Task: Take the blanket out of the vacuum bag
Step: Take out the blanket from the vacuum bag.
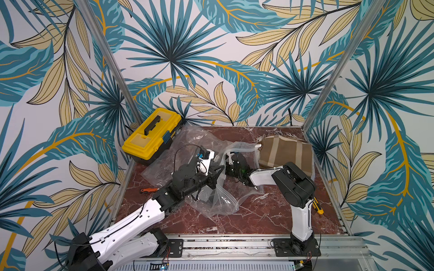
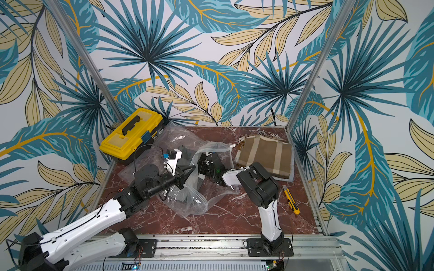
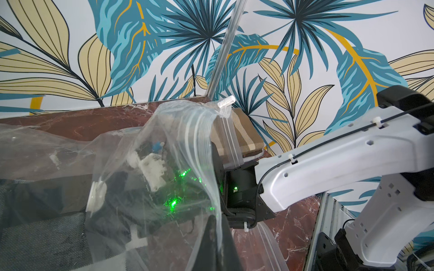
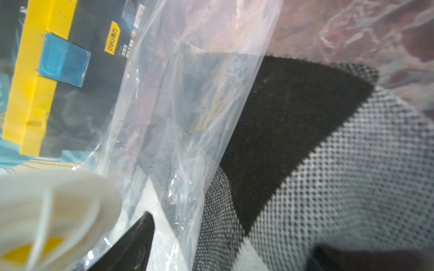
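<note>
Blanket (image 4: 293, 112), black-and-white knit, lies inside the clear vacuum bag (image 4: 187, 117) in the right wrist view; the right gripper (image 4: 232, 231) hangs just over it, jaws wide, holding nothing. Best bite deep into a fold, clear of the film. The yellow toolbox (image 4: 35, 82) label reads "deli"; finer print is blurred. Left wrist view: the left gripper (image 3: 212, 225) is pinched tight on the bag's lip and should hold that mouth high. Both top views: the right arm (image 1: 291, 183) reaches into the bag.
</note>
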